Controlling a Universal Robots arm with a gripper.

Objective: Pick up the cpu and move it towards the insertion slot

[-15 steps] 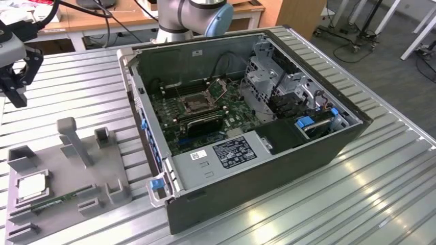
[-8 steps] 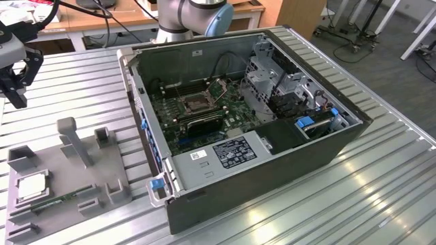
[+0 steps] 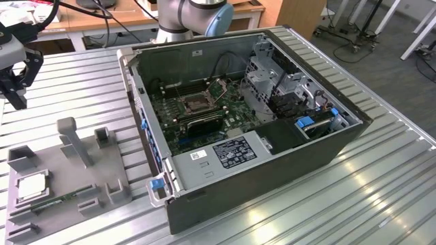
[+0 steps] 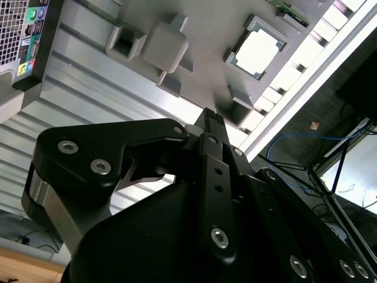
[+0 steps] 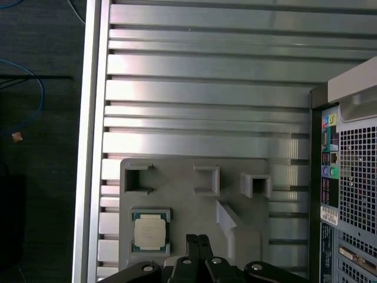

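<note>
The cpu (image 3: 30, 188) lies flat in a square recess of the grey holder (image 3: 68, 176) at the exterior view's lower left. The recess keeps it squared and open to a reach from above. The gripper (image 3: 17, 101) hangs over the tabletop (image 3: 81, 87) at upper left, jaws closed together and empty, apart from the cpu. The slot (image 3: 195, 102) sits inside the open case (image 3: 272, 189), centre frame, well apart from both.
</note>
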